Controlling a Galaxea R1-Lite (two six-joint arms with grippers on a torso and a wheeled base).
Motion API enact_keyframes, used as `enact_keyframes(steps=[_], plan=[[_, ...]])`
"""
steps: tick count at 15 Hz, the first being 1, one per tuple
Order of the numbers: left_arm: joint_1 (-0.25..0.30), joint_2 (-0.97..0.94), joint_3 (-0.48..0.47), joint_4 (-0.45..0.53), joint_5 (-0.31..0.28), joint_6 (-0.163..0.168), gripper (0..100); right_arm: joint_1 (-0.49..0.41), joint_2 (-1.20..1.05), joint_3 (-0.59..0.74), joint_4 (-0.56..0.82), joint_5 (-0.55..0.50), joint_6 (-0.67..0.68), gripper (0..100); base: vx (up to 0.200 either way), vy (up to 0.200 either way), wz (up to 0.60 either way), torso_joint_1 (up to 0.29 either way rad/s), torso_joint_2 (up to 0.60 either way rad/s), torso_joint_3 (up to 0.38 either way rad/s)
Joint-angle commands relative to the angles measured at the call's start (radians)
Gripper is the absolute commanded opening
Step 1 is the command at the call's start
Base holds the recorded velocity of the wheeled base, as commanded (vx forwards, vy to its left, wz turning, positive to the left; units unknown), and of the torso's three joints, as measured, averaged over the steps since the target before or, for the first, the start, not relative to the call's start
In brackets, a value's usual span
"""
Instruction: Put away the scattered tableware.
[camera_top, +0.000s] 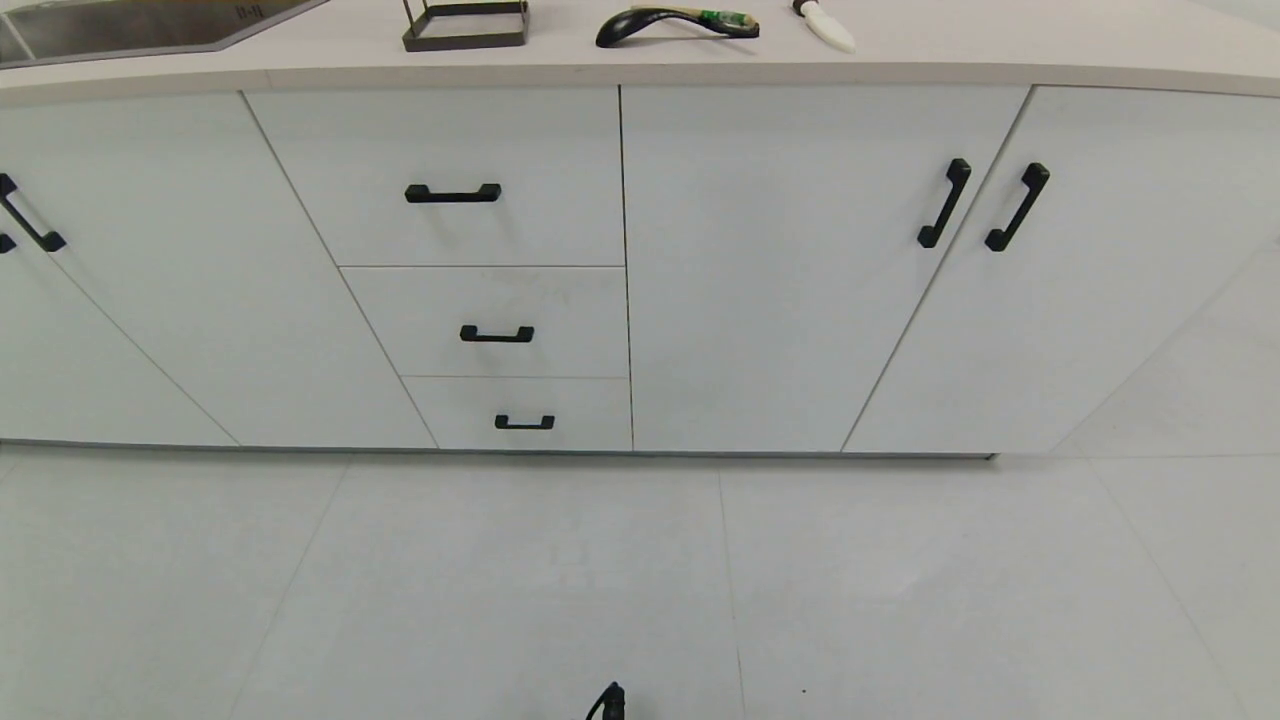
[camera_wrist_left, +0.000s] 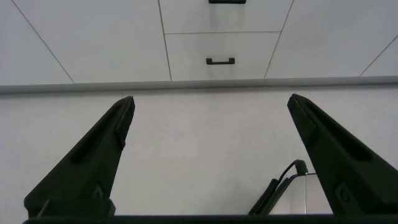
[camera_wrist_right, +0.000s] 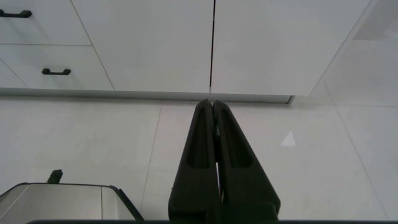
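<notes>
Left gripper (camera_wrist_left: 210, 101) spread wide and empty above the floor (camera_wrist_left: 205, 149), facing the drawers (camera_wrist_left: 186, 56). Right gripper (camera_wrist_right: 212, 106) pressed closed, holding nothing. On the countertop (camera_top: 950, 55) lie a black spoon (camera_top: 645, 22) and a white knife (camera_top: 830, 30), near each other.

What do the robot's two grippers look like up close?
The left gripper has two matte black fingers, long flat wedges tapering to narrow tips, with a thin black cable near their base. The right gripper has the same black tapered fingers. No markings are visible on either.
</notes>
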Motion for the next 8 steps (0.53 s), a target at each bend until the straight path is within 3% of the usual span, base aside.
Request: enact_keyframes(steps=[1, 6, 8], plan=[[0.000, 0.000, 0.000, -0.003, -0.029, 0.019, 100, 0.000, 0.002, 0.000, 0.000, 0.001, 0.000, 0, 0.000, 0.000, 0.00, 0.000, 0.00, 0.000], [0.000, 0.000, -0.001, 0.000, -0.027, 0.018, 100, 0.000, 0.002, 0.000, 0.000, -0.001, -0.002, 0, 0.000, 0.000, 0.00, 0.000, 0.00, 0.000], [0.000, 0.000, -0.001, 0.000, -0.027, 0.015, 100, 0.000, 0.002, 0.000, 0.000, -0.001, 0.000, 0, 0.000, 0.000, 0.00, 0.122, -0.16, -0.029]])
